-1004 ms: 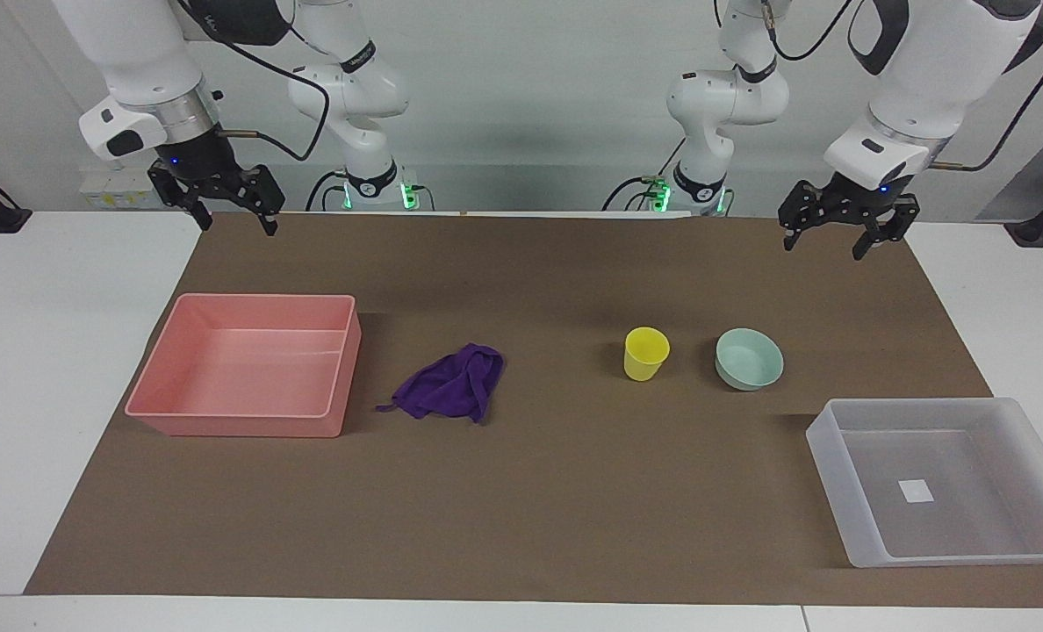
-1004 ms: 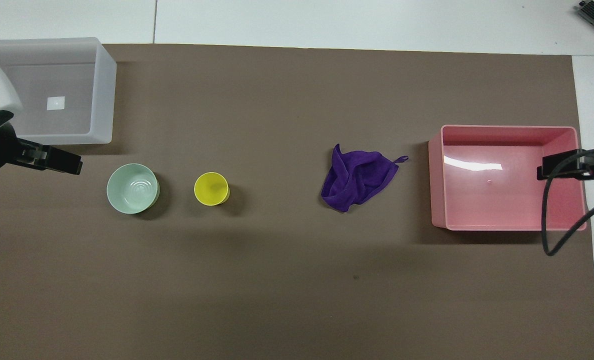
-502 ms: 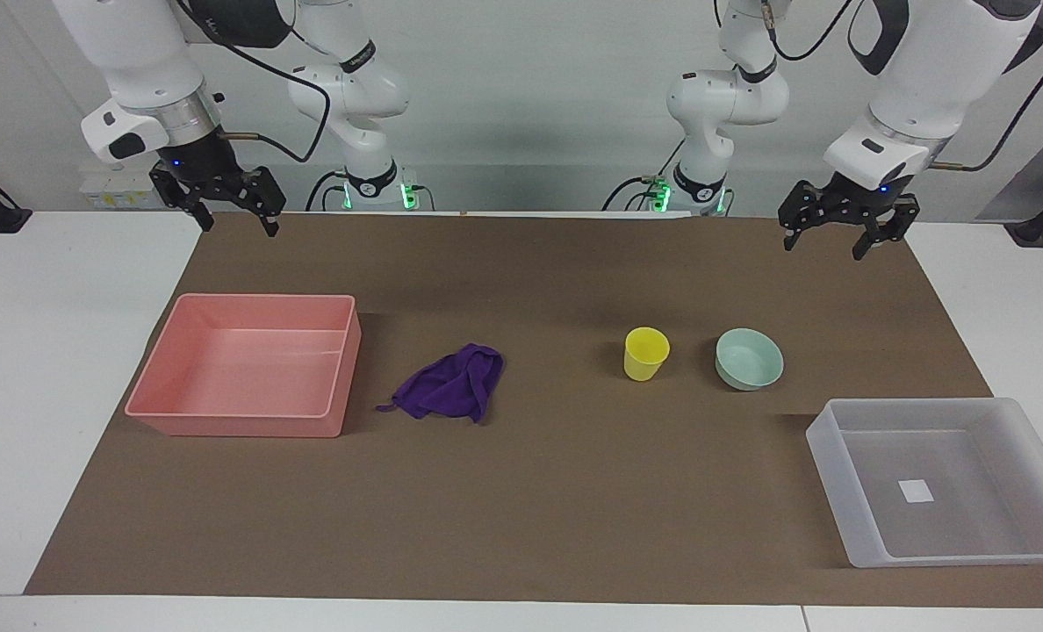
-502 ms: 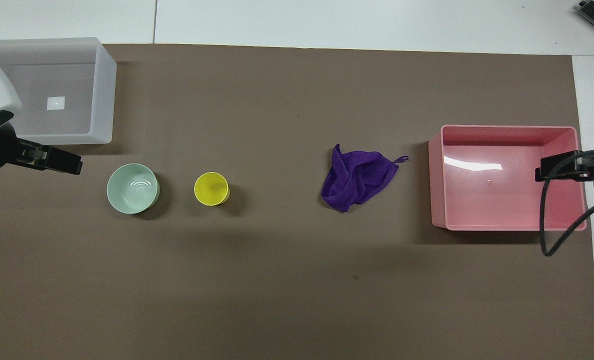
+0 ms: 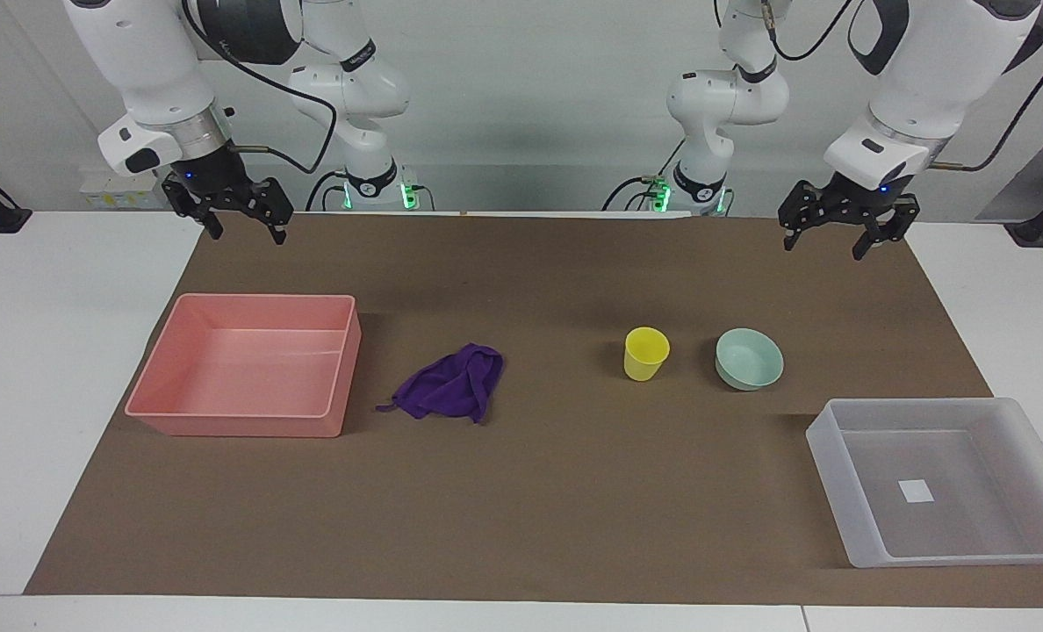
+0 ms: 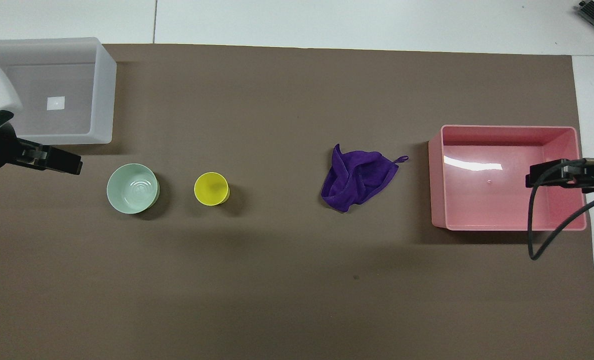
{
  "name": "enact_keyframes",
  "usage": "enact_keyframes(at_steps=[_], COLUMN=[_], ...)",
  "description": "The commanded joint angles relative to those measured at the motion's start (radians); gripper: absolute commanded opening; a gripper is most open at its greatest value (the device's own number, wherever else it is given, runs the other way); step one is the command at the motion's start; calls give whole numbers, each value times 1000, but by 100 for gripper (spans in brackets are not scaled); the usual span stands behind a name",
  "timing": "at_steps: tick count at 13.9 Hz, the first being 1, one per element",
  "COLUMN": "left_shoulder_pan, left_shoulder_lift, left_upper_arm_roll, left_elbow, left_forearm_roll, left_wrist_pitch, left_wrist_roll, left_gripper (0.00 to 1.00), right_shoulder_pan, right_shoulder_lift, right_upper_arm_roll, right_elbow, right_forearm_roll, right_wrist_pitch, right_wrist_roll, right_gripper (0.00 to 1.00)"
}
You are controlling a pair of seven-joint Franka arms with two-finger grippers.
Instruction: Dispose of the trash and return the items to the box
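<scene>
The purple cloth [image 5: 451, 391] [image 6: 359, 177] lies crumpled on the brown mat, between the pink bin and the yellow cup [image 5: 645, 353] [image 6: 211, 188]. The cup stands upright. The mint-green bowl [image 5: 750, 358] [image 6: 132, 188] sits beside it toward the left arm's end. The translucent box [image 5: 824, 439] [image 6: 102, 95] is empty, farther from the robots than the bowl, at the left arm's end. My left gripper [image 5: 824, 246] is open and empty, raised over the mat's edge by the robots. My right gripper [image 5: 245, 233] is open and empty, raised at the right arm's end near the pink bin.
An empty pink rectangular bin [image 5: 249, 298] [image 6: 507, 129] stands at the right arm's end of the mat [image 5: 521, 491]. A black cable [image 6: 532, 240] hangs from the right arm over the bin's corner. White table surrounds the mat.
My right gripper has shifted a little toward the middle of the table and slightly lower. The left arm and all the objects have not moved.
</scene>
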State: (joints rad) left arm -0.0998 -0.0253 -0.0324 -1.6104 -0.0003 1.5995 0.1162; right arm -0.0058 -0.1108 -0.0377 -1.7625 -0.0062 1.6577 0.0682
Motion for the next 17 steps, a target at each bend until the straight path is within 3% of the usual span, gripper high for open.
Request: enact_keyframes(at_steps=[1, 5, 11, 14, 17], left_shoulder_pan=[-8, -8, -8, -8, -8], left_shoulder_lift=[-2, -2, -2, -2, -2], left_upper_arm_roll=[5, 5, 5, 5, 5], left_elbow=[3, 3, 3, 3, 3], left_forearm_roll=[13, 13, 13, 13, 13], left_wrist_pitch=[-13, -13, -13, -13, -13], left_wrist_roll=[6, 5, 6, 6, 6], left_gripper=[100, 100, 100, 100, 100], right_shoulder_pan=[3, 55, 173, 266, 288], right_shoulder_lift=[-41, -14, 109, 242, 333], right_upper_arm_roll=[9, 9, 9, 9, 25], right_elbow=[-74, -132, -132, -130, -115], right_forearm_roll=[17, 17, 17, 17, 21], right_wrist_pitch=[92, 209, 388, 569, 651], right_wrist_roll=[13, 47, 146, 276, 292], right_gripper=[100, 100, 100, 100, 100])
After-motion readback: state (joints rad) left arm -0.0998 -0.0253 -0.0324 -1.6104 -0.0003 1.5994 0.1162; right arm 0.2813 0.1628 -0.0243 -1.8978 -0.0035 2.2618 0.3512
